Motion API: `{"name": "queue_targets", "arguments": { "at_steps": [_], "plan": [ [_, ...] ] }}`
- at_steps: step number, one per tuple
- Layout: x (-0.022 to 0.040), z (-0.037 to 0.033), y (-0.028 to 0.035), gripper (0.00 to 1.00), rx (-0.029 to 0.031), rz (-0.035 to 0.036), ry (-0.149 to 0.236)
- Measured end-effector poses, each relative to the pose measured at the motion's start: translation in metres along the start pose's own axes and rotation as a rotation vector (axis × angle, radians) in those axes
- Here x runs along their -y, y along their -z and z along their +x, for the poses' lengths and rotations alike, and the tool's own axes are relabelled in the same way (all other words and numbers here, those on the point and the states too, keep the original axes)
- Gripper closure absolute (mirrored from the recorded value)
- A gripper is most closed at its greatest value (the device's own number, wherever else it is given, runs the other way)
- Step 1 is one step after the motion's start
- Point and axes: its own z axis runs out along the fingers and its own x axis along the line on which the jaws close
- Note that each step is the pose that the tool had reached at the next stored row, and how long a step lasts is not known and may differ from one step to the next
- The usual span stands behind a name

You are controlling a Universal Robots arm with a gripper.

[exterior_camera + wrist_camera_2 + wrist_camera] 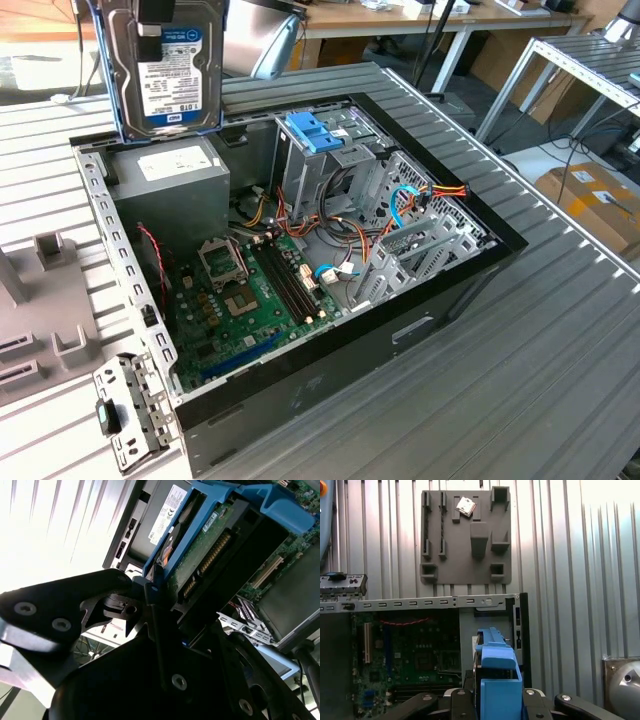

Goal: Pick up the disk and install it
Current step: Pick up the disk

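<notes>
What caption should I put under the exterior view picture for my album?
The disk hangs in the air, label showing, by the open computer case.

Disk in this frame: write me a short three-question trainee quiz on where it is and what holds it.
1. True or false: the disk is already seated inside the computer case.
2. The gripper is shut on: A the disk, B the power-supply box, C the motherboard.
3. What colour are the disk's side rails?
Key: 1 false; 2 A; 3 blue.
</notes>
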Motion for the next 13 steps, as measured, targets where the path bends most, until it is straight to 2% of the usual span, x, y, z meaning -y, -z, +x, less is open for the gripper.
{"name": "queue_targets", "arguments": {
  "at_steps": [13],
  "plan": [
    [0.0046, 0.0009, -0.0001, 0.64, 0.0, 0.0, 0.0]
  ]
}}
